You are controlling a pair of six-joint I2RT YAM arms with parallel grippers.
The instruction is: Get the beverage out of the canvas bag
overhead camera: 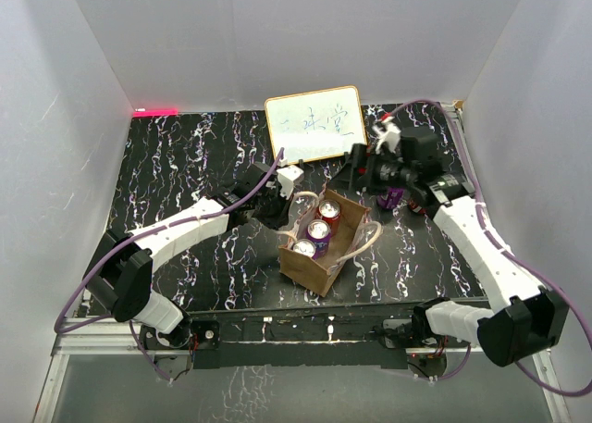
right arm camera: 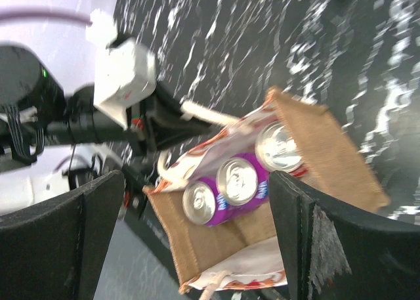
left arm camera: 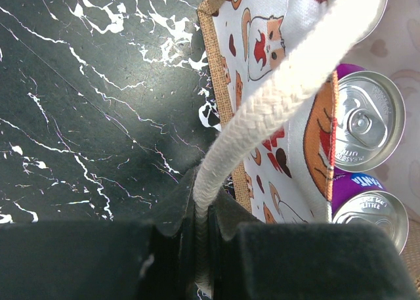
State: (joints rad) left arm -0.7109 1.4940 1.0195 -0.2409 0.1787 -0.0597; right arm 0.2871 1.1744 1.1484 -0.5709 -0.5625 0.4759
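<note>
Left pincer (left arm camera: 200,237) clamps the canvas bag (overhead camera: 310,270) handle (left arm camera: 275,109), right pincer (right arm camera: 197,182) gapes, over black veined tabletop (overhead camera: 185,164) between white walls (overhead camera: 277,34).

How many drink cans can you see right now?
5. Three stand in a row inside the canvas bag: far can, middle can, near can. Two more cans, partly hidden, sit outside, to the bag's right.

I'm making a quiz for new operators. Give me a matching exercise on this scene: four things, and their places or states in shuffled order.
1 left gripper
2 right gripper
3 white board
4 three cans

A inside the canvas bag
B open, empty
C shut on the bag's pale handle
D at the table's far edge

Pairs: 1-C, 2-B, 3-D, 4-A
</note>
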